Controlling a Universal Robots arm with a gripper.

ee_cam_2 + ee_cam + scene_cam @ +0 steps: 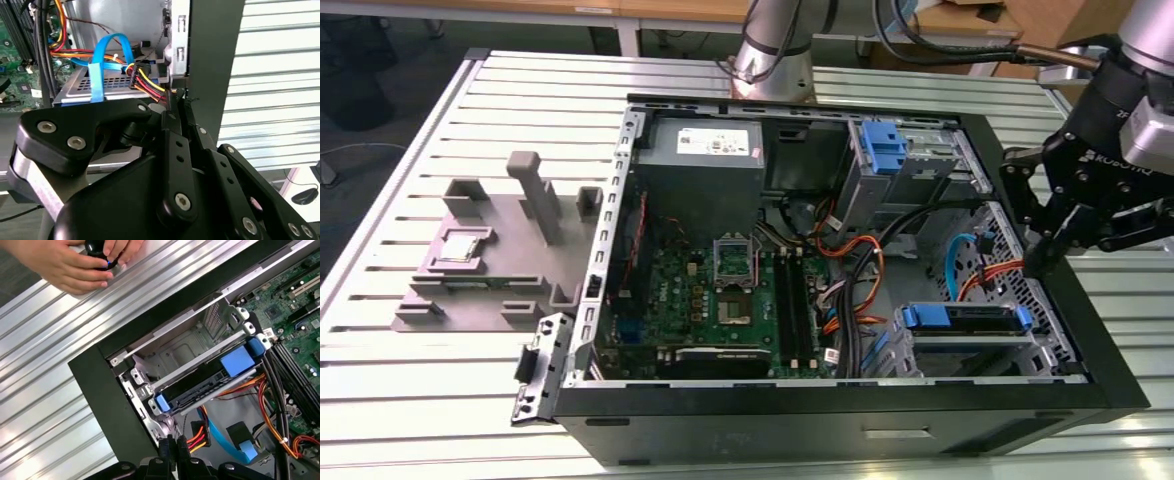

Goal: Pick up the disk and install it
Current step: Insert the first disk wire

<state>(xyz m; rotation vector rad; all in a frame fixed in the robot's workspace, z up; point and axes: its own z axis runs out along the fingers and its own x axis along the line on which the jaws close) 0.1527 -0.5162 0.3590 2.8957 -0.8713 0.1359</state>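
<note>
Closest to my wrist cameras, the gripper (175, 97) is hanging with its two black fingers pressed together and a red-and-yellow power cable caught between them, so I am reading the claw as closed and holding the cable. Its tips are pointing down just inside the black case wall (100, 385), on the exterior view's right side of the open computer.

I am seeing the disk (200, 385) not in the claw but lying flat in the lower metal cage (190, 347) just beside the fingertips. Its blue carrier (237, 360) is framing both ends, which I judge is what is locating it between the cage rails. In the exterior view the disk (961, 318) is showing as a blue-fronted slab near the case's front corner, with the gripper (1047, 250) above and beside it.

A power plug (140, 77) with red, yellow and black wires is showing at the cage's end beside a blue ribbon cable (97, 65). I cannot tell whether either is seated.

Outside the case, a person's hand (70, 265) is gripping a small black object (97, 247) on the slotted table (45, 365), well apart from the arm.
</note>
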